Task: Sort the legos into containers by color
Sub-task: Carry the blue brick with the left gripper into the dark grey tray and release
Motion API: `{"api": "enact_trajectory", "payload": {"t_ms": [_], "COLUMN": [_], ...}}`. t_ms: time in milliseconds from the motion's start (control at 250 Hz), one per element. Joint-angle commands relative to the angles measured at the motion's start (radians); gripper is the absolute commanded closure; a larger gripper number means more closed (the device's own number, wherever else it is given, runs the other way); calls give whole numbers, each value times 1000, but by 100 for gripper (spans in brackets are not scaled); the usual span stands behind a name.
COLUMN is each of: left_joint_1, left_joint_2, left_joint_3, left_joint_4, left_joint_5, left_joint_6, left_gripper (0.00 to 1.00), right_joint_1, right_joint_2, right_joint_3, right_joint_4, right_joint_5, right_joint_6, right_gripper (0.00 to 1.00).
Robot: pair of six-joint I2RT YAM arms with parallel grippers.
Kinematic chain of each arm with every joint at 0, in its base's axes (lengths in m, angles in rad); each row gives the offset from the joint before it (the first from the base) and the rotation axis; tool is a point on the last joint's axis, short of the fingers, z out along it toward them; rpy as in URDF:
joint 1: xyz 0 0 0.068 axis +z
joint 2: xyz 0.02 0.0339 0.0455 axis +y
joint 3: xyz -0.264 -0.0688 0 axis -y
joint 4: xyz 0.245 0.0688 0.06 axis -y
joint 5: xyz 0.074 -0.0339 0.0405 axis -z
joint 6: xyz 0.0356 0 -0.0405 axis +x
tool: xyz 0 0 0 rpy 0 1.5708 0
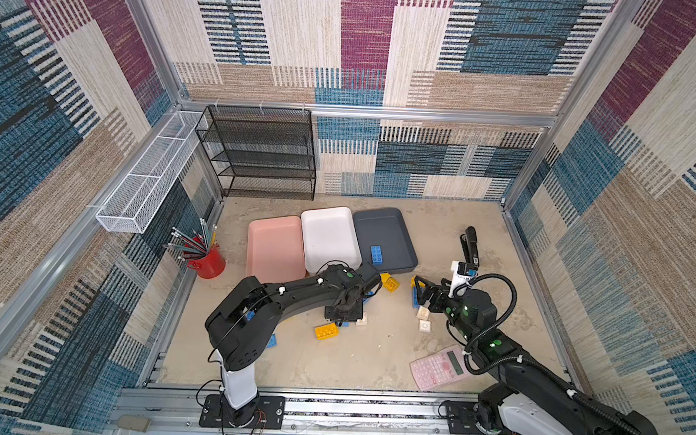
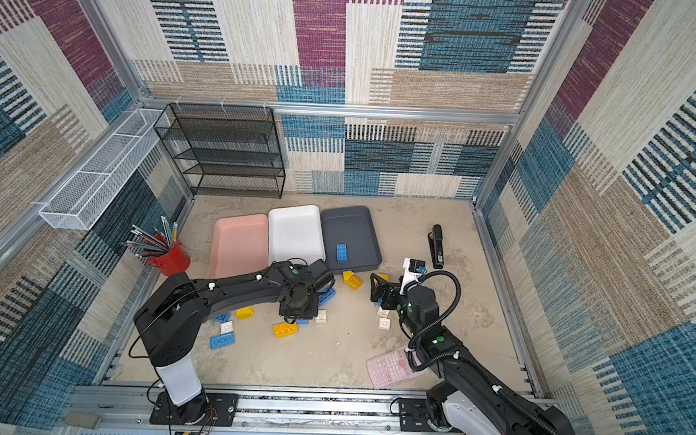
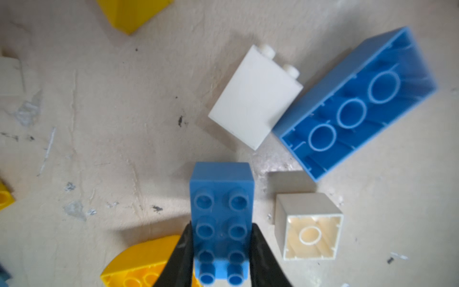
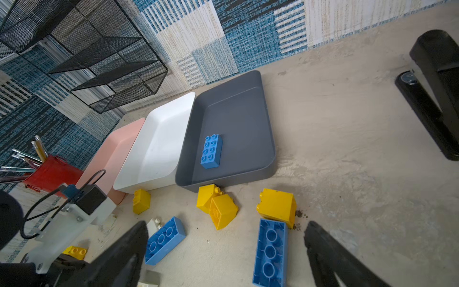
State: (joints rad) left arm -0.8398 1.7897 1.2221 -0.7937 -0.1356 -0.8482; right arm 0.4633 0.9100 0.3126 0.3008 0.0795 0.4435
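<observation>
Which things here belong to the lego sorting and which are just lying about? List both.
Job: blue legos, one held in the left gripper; yellow legos; white legos; pink tray; white tray; dark grey tray.

Lying about: red pencil cup; pink calculator; black stapler; black mesh shelf; white wire basket.

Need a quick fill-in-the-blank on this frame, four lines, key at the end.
1. The left hand is shut on a lego coloured ___.
2. The one sorted brick lies in the ___ tray.
3. The right hand is ___, gripping nothing.
4. The pencils stand in a ___ cup.

Missing words: blue; dark grey; open; red.
</observation>
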Motion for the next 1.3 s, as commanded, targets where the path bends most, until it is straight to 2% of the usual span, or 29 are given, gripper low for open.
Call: {"api": "enact_trajectory", "payload": {"t_ms": [0, 176, 312, 508, 708, 856, 1132, 1296], "left_joint_1": [2, 2, 13, 94, 165, 205, 229, 239], "left_joint_2": [-43, -99, -81, -33, 87, 195, 455, 574], "left_joint_3": [24, 109, 229, 388, 582, 731, 1083, 1209], "left_joint_4": [-57, -130, -200, -210, -215, -223, -300, -309], "left_joint_5": [-37, -72, -82, -42, 12, 46, 92, 118], "left_joint_6": [45, 122, 217, 305, 356, 373, 385, 382], "left_gripper": [73, 73, 73, 73, 73, 74, 74, 74], "right_joint_1": [1, 1, 1, 1, 1, 1, 2, 1], "right_joint_2": [-3, 1, 22, 29, -35, -30, 18, 27], "right_joint_3": [9, 19, 40, 62, 22, 14, 11, 5], "right_joint_4": [31, 13, -38, -123, -121, -127, -113, -106], "right_joint_5": [-29, -49, -50, -54, -77, -79, -115, -116], "right_joint_6": [-7, -2, -2, -6, -21, -28, -34, -38], "right_gripper": [1, 1, 1, 1, 1, 1, 1, 1]}}
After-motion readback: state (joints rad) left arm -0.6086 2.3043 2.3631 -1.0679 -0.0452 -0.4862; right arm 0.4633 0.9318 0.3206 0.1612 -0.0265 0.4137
